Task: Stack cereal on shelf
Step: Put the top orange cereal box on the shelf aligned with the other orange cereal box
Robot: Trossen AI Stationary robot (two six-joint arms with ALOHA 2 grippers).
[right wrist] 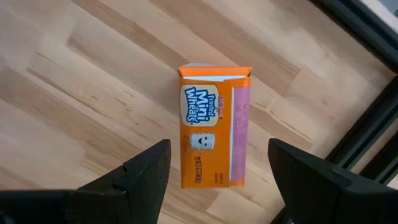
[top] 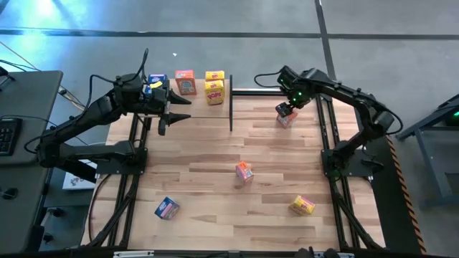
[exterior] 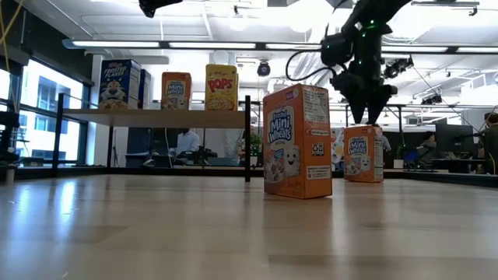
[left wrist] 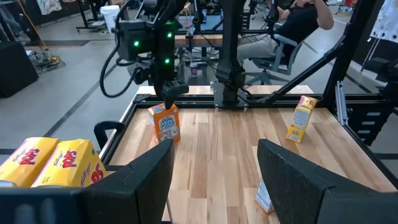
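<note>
— What's on your shelf (exterior: 156, 117)?
— Blue, orange and yellow cereal boxes (top: 185, 83), upright; four more sit on the table (top: 215, 150): two orange, one blue, one yellow.
— Your grippers?
— Right gripper (right wrist: 217, 171) hangs, fingers apart, over an orange box (right wrist: 213, 127). Left gripper (left wrist: 214, 177) stands open beside the shelf; the low view shows the box fronts.

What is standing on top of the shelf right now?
On the shelf stand a blue Frosted Flakes box, an orange Mini Wheats box and a yellow Pops box. The high view shows a second yellow box behind it. The left gripper partly hides the blue box from above.
</note>
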